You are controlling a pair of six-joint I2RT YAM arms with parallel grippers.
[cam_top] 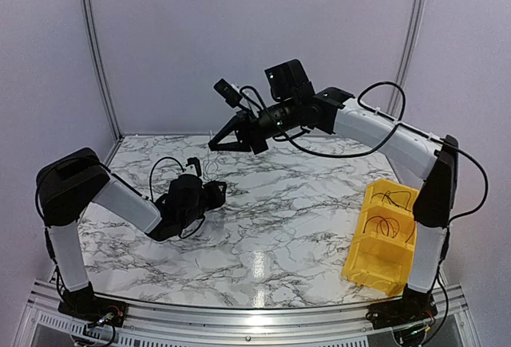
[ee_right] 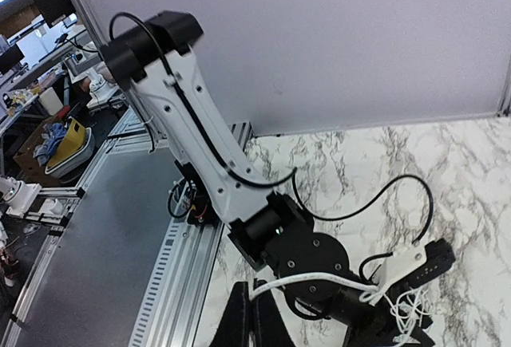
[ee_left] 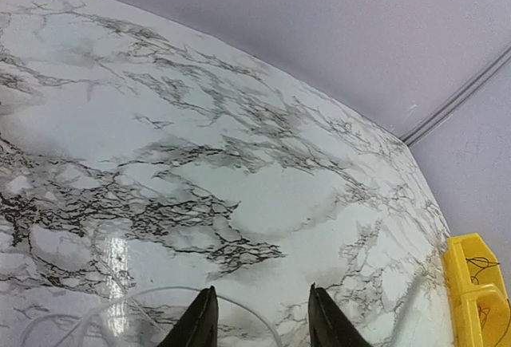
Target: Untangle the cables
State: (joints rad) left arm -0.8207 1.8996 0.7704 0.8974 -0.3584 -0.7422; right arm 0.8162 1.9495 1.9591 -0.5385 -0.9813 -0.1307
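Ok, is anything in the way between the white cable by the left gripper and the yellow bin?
Nothing visible. From the white cable at the left gripper, bare marble table runs to the yellow bin; the right arm is raised above it.

Pale lilac partition walls behind a marble-patterned table, cluttered workbenches beyond.

No writing, label, brand mark or number can be read in any view; the yellow bin and the marble-patterned bench carry nothing legible.
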